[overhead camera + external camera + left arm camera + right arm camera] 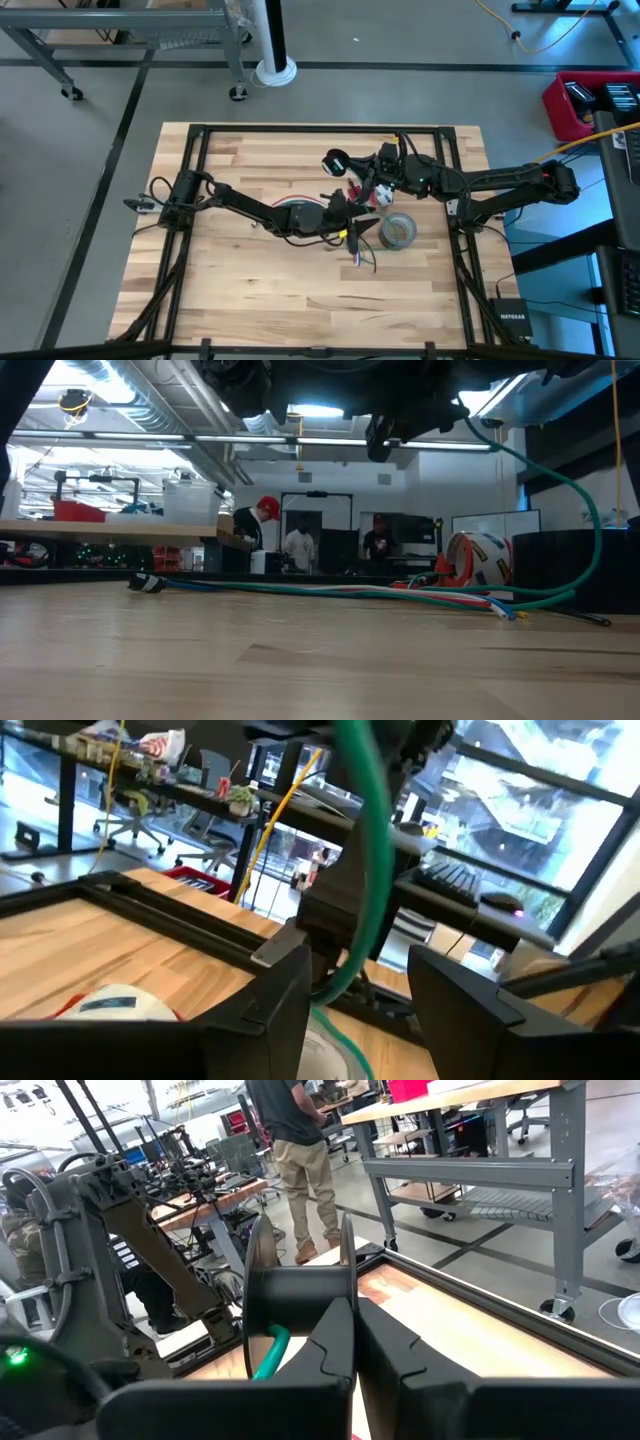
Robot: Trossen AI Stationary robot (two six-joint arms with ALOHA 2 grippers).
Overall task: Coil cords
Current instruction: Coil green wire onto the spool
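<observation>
My right gripper (360, 170) reaches level from the table's right and is shut on a black spool (335, 162), held above the table's far middle. A green cord (375, 850) comes down from the spool and, in the low view, swings out in a wide loop (592, 510) to the table. My left gripper (360, 1010) stands open just near of the spool, and the green cord runs down past the gap between its fingers. The multicoloured cords (400, 592) lie stretched along the tabletop, and their ends (358, 250) lie near the left gripper. My right gripper pinches the rim of one spool flange (347, 1285) between its two shut fingers. The fingers come level from the table's right side. The spool is lifted clear of the table with its axle level, and the green cord (268, 1352) leads off its hub.
A grey tape roll (398, 230) lies flat on the table beside the left gripper. Small red-and-white pieces (372, 196) sit under the right gripper. A black frame (320, 128) runs along the table's edges. People stand in the room beyond.
</observation>
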